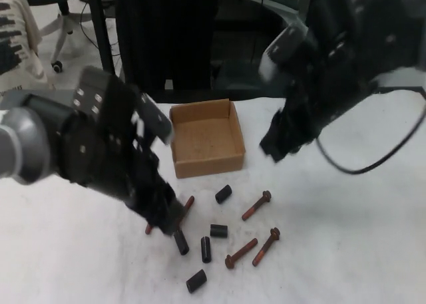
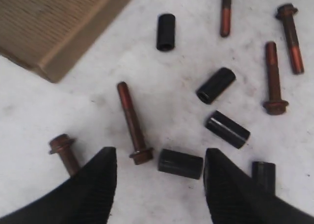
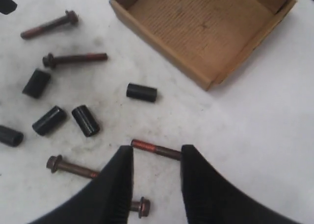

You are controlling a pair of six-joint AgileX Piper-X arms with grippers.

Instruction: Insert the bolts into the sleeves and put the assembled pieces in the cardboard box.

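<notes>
Bolts (image 1: 256,205) and black sleeves (image 1: 219,231) are lying loose on the white counter (image 1: 346,237), just in front of the cardboard box (image 1: 210,164). The left hand (image 2: 159,185) is hanging low over them with its fingers spread wide, grasping nothing. One sleeve (image 2: 180,163) is lying in the gap between them, with a bolt (image 2: 132,121) just beside it. The right hand (image 3: 157,182) is hanging released near the box, with another bolt (image 3: 159,150) on the counter showing across its gap.
</notes>
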